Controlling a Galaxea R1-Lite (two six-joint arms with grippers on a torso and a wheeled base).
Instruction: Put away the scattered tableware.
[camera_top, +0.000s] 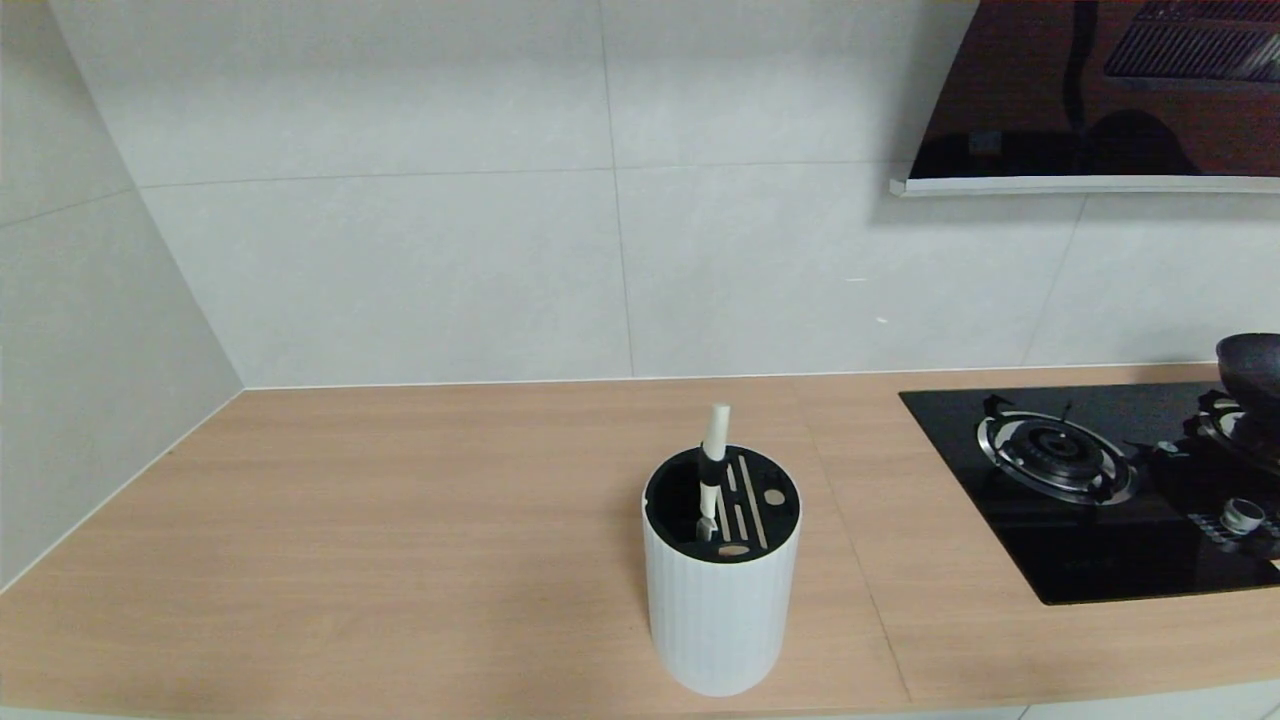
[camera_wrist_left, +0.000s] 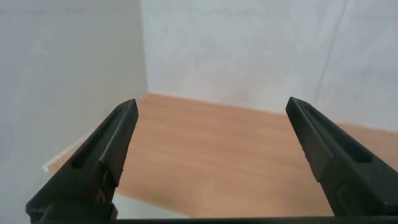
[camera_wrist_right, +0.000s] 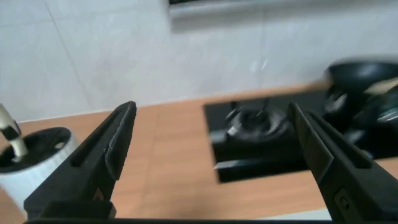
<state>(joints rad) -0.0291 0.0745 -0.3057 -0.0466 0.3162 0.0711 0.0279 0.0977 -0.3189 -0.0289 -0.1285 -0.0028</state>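
We take the white ribbed holder (camera_top: 720, 600) as our landmark. It stands upright on the wooden countertop (camera_top: 400, 520), close to the front edge. Its black insert (camera_top: 765, 505) is cut with several narrow slots and a few small holes, beside a larger open well. One utensil (camera_top: 712, 470), white-handled with a dark band, stands in that well, leaning slightly. Its handle rises above the holder's rim. Its working end sits down inside the holder, so we cannot tell what kind of utensil it is. To the right of the holder, well apart, a black gas hob (camera_top: 1050, 560) is set into the countertop. A ringed burner (camera_top: 1057, 455) lies on the side nearer the holder, with a knob (camera_top: 1243, 513) farther to the right. A dark pot (camera_top: 1250, 365) stands farthest right of the holder. Behind the holder rises the pale tiled wall (camera_top: 400, 250), and above and to the holder's right hangs the dark range hood (camera_top: 1100, 90). The left gripper (camera_wrist_left: 211, 106) has its jaws spread wide with nothing between them; it faces the countertop corner that lies left of and behind the holder. The right gripper (camera_wrist_right: 212, 107) is likewise wide open and holds nothing. It is apart from the holder, with holder and hob both seen beyond its fingers.
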